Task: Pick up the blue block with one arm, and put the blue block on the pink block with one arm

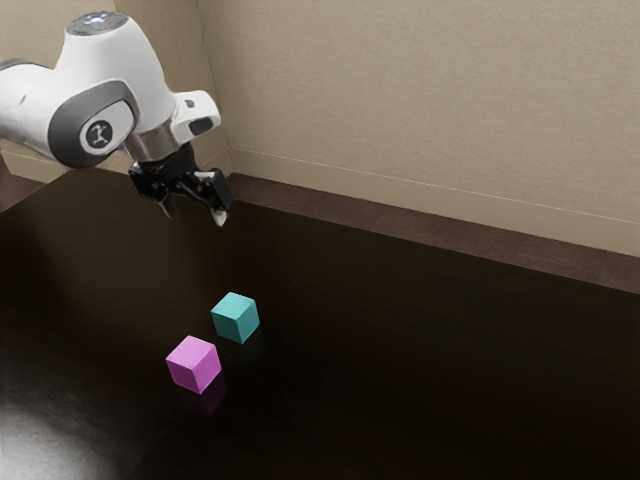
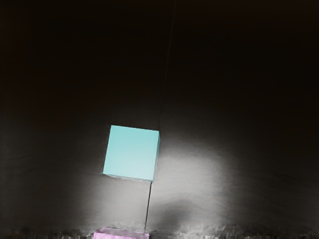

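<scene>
- The blue block (image 1: 235, 317) is pictured flat on the dark table (image 1: 450, 350), just beside the pink block (image 1: 193, 363), with a narrow gap left between the 2.
- In the wrist view, the blue block (image 2: 131, 152) is framed below the hand, with the pink block (image 2: 121, 233) caught at the picture's edge.
- The gripper (image 1: 195, 205) is held well above both blocks, its 2 fingers spread and nothing carried between them.
- Neither of the 2 steps is judged done: the blue block is yet to be grasped, lifted and set on the pink one.
- The way down is judged open. Only the pink block's nearness is counted a risk. A beige wall (image 1: 420, 90) is seen behind the table.
</scene>
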Controlling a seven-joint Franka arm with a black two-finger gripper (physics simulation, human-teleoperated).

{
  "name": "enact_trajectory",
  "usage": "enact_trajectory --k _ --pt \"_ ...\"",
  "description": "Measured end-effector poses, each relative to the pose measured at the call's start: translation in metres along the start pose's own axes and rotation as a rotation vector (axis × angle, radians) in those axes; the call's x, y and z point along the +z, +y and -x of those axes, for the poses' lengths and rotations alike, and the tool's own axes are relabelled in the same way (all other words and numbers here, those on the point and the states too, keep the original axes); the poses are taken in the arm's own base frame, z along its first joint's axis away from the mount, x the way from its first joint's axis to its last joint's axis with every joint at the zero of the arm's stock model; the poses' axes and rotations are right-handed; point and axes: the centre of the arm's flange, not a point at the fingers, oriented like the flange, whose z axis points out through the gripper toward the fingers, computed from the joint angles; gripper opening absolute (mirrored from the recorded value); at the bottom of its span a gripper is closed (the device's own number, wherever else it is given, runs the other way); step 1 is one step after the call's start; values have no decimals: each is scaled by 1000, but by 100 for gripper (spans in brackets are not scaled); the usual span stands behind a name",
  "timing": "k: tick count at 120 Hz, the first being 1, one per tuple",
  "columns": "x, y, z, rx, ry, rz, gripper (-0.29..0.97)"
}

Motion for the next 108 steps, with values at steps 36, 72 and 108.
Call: enact_trajectory --k 36,72,108 --pt "71 -32 -19 -107 -140 -42 66" --pt "170 -26 -26 -48 -218 -87 66" --pt "208 -25 0 66 -154 -80 66"
